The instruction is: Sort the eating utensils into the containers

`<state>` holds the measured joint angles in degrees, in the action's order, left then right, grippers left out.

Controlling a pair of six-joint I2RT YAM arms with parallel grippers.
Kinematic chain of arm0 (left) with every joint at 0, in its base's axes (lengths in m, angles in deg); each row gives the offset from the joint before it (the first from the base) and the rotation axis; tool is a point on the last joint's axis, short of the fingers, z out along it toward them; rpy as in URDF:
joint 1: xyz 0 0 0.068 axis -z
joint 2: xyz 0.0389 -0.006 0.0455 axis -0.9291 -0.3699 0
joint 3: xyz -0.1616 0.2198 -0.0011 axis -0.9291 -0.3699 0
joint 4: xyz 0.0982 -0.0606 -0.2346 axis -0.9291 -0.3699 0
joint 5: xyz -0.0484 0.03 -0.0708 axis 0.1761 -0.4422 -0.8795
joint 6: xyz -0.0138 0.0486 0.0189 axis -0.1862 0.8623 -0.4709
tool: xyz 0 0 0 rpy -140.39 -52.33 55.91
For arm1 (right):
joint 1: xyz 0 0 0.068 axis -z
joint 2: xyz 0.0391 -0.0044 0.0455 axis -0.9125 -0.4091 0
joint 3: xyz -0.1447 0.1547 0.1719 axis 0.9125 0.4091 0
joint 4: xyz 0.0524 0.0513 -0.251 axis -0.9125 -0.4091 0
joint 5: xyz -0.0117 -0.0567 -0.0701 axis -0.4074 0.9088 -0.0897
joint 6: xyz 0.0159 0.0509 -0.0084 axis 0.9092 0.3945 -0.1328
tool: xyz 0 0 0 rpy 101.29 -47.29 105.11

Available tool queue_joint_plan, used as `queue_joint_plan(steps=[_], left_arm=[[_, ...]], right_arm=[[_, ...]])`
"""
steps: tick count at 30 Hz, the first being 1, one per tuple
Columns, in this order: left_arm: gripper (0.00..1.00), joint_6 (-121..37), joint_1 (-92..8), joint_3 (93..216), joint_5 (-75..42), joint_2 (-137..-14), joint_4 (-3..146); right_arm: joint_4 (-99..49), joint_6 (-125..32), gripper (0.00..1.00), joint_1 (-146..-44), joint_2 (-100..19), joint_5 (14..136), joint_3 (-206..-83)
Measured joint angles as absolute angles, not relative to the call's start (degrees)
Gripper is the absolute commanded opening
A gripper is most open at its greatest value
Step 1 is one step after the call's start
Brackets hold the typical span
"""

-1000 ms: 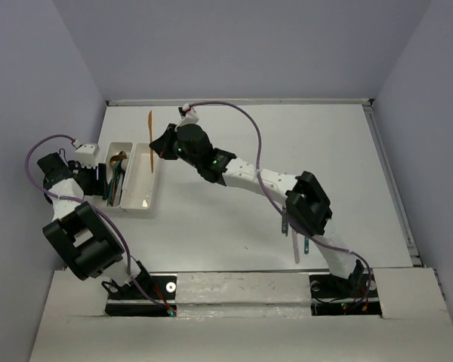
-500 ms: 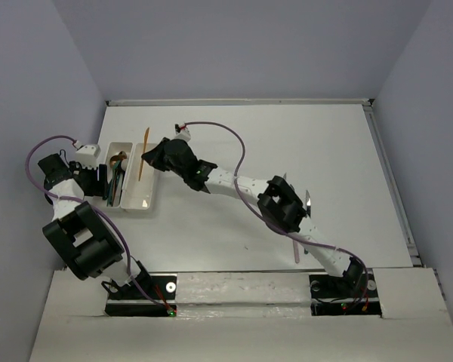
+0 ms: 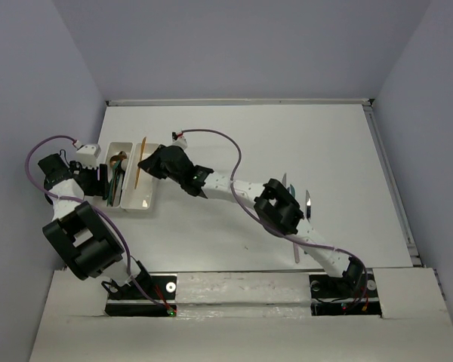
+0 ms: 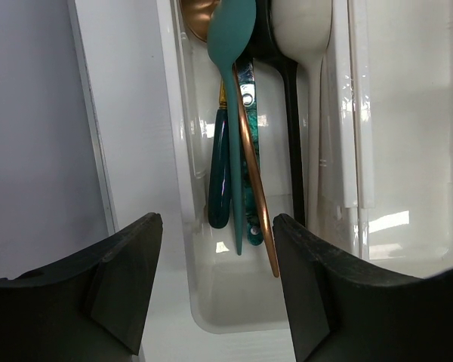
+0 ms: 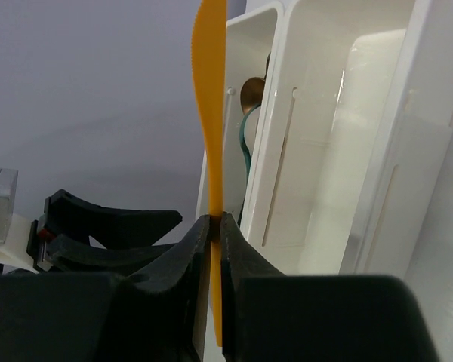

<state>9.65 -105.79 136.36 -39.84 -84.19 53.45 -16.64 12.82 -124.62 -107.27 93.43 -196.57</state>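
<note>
Well right of the white trays (image 3: 145, 204), loose utensils (image 3: 296, 253) are seen on the tabletop (image 3: 347, 151). The left tool (image 4: 215, 294) is held spread, grasping nothing, over one end of the left tray, where stored utensils (image 4: 234, 151) in teal, copper, black and beige are gathered. Above the trays, an orange knife (image 5: 210, 113) is clenched in the right tool (image 5: 215, 226).

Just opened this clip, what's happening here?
The right gripper is shut on an orange knife, holding it above the paired white trays. The left gripper hangs open at the near end of the left tray, which already holds teal, copper, black and white utensils. A few more utensils lie on the table beside the right arm.
</note>
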Motion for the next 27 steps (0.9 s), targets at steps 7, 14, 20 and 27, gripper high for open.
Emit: queue_joint_plan(steps=[7, 14, 20, 27], left_arm=[[0.72, 9.68, -105.79, 136.36, -39.90, -84.17, 53.45], [0.72, 9.65, -105.79, 136.36, -40.10, -84.17, 53.41], [0.71, 9.68, -105.79, 136.36, -40.47, -84.17, 53.26], [0.72, 9.74, -105.79, 136.36, -41.39, -83.82, 52.14]], right_arm=[[-16.75, 13.26, 0.34, -125.18, -107.27, 93.01, -196.35], [-17.05, 12.97, 0.34, -125.16, -107.27, 92.99, -194.52], [-17.47, 4.10, 0.37, -125.16, -106.30, 91.94, -193.53], [-29.49, -15.16, 0.42, -122.95, -83.25, 86.22, -176.37]])
